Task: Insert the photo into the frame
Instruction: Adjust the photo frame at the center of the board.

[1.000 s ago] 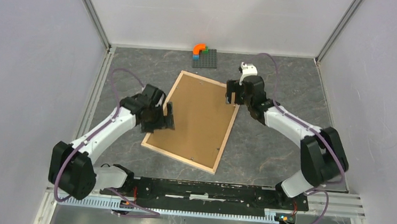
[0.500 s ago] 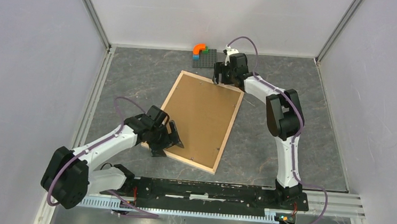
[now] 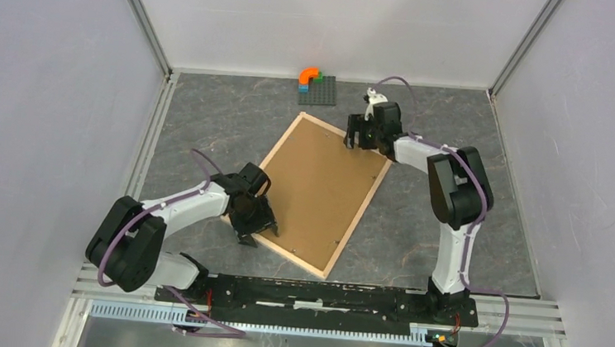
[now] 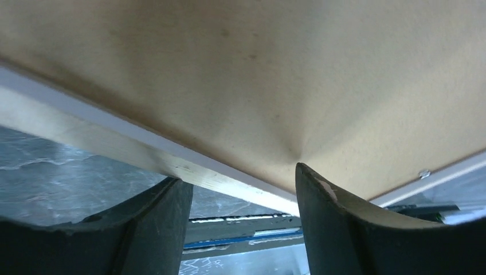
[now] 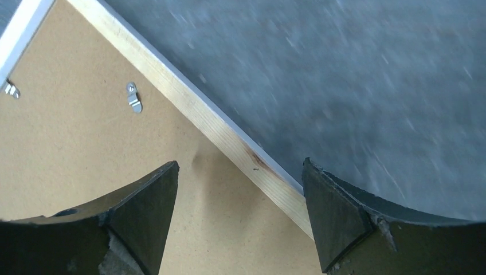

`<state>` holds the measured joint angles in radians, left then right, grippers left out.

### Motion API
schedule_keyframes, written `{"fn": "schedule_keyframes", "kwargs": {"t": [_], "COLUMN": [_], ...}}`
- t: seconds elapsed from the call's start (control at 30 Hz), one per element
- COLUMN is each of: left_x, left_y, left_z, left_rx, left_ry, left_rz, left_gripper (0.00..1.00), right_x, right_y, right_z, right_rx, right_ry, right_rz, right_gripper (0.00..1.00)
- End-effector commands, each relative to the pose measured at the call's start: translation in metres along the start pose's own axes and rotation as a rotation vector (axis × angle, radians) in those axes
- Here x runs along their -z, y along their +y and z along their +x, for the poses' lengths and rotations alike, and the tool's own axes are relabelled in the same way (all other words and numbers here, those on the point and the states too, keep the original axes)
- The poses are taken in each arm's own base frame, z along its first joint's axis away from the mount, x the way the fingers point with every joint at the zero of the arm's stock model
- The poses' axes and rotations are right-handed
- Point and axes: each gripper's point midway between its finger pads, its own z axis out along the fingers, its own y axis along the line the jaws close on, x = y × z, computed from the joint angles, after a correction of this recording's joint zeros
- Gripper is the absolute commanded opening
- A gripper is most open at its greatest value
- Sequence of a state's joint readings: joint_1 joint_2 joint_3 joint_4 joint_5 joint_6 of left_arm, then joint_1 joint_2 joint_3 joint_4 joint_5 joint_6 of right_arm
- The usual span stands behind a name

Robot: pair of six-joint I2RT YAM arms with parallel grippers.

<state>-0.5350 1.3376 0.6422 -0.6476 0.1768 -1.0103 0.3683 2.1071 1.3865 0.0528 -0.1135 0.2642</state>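
Two YAM arms bracket a picture frame on a grey marbled table [image 3: 208, 124]. The frame [image 3: 358, 216], pale wood w/ narrow rails, sits back side up at a slant and spans the gap btwn the two claws. A plain brown backing board [image 3: 319, 191] fills its opening.

The L claw [image 3: 258, 233] is at the frame's near-left rail, jaws spread and clamped on nothing. In the L wrist view the rail [image 4: 114, 143] runs slantwise just ahead of the dark fingers [image 4: 155, 223]. One tip meets the rail, the other meets the board [image 4: 258, 74], which fills the view beyond. Grey table shows below the rail on that claw's L side. Whether the rail is raised off the table can't be told.

The R claw [image 3: 353, 137] hangs over the opposite, far-right corner, jaws also wide apart w/ nothing held. In the R wrist view the rail [image 5: 229, 137] crosses diagonally btwn its fingers [image 5: 338, 217], w/ board on the claw's L and bare table on its R. A small metal turn clip [image 5: 133, 97] sits on the board ahead of the L finger, just inside the rail.

Beyond the R claw and to its L, by the back wall, orange, green & blue bricks [image 3: 310, 76] stand on a grey baseplate [image 3: 317, 91], just beyond the frame.
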Motion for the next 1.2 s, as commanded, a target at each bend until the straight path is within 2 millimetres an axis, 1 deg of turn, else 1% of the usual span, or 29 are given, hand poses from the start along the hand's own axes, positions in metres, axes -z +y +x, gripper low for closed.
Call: {"fn": "schedule_keyframes", "kwargs": {"t": [0.0, 0.1, 0.17, 0.23, 0.27, 0.33, 0.37, 0.43, 0.47, 0.5, 0.6, 0.67, 0.77, 0.83, 0.97, 1.17], "left_x": [0.005, 0.010, 0.013, 0.016, 0.018, 0.018, 0.019, 0.017, 0.015, 0.014, 0.010, 0.007, 0.004, 0.004, 0.003, 0.002], "left_y": [-0.018, -0.010, -0.006, -0.004, -0.003, 0.000, 0.001, 0.005, 0.006, 0.007, 0.009, 0.008, 0.009, 0.009, 0.011, 0.010], "left_z": [-0.062, -0.082, -0.093, -0.102, -0.106, -0.111, -0.111, -0.110, -0.108, -0.106, -0.102, -0.100, -0.098, -0.098, -0.096, -0.096], "left_rx": [-0.087, -0.117, -0.138, -0.164, -0.173, -0.193, -0.204, -0.209, -0.213, -0.214, -0.207, -0.200, -0.192, -0.192, -0.190, -0.188], "left_ry": [-0.221, -0.276, -0.296, -0.311, -0.318, -0.320, -0.320, -0.315, -0.308, -0.302, -0.287, -0.279, -0.267, -0.267, -0.261, -0.259], "left_rz": [-0.003, -0.053, -0.083, -0.107, -0.118, -0.128, -0.132, -0.142, -0.143, -0.144, -0.136, -0.125, -0.121, -0.123, -0.125, -0.123], "left_gripper": [0.66, 0.48, 0.42, 0.33, 0.29, 0.21, 0.19, 0.17, 0.16, 0.15, 0.12, 0.09, 0.05, 0.03, 0.02, 0.02], "right_x": [0.050, 0.081, 0.101, 0.114, 0.119, 0.122, 0.122, 0.120, 0.118, 0.115, 0.103, 0.093, 0.080, 0.075, 0.066, 0.060], "right_y": [0.017, 0.010, 0.005, 0.003, 0.003, -0.003, -0.006, -0.014, -0.016, -0.019, -0.019, -0.018, -0.018, -0.019, -0.021, -0.026], "right_z": [0.048, 0.085, 0.104, 0.116, 0.118, 0.115, 0.111, 0.098, 0.092, 0.086, 0.072, 0.067, 0.063, 0.061, 0.057, 0.057], "right_rx": [-0.074, -0.104, -0.118, -0.124, -0.115, -0.066, -0.049, -0.043, -0.053, -0.066, -0.106, -0.121, -0.138, -0.149, -0.165, -0.184], "right_ry": [0.104, 0.121, 0.118, 0.110, 0.105, 0.087, 0.073, 0.053, 0.046, 0.041, 0.033, 0.055, 0.076, 0.079, 0.067, 0.055], "right_rz": [-0.038, -0.018, 0.006, 0.015, 0.021, 0.068, 0.100, 0.169, 0.195, 0.223, 0.269, 0.296, 0.343, 0.372, 0.402, 0.454], "right_gripper": [0.83, 0.83, 0.83, 0.83, 0.83, 0.84, 0.85, 0.86, 0.90, 0.91, 0.90, 0.89, 0.86, 0.85, 0.83, 0.80]}}
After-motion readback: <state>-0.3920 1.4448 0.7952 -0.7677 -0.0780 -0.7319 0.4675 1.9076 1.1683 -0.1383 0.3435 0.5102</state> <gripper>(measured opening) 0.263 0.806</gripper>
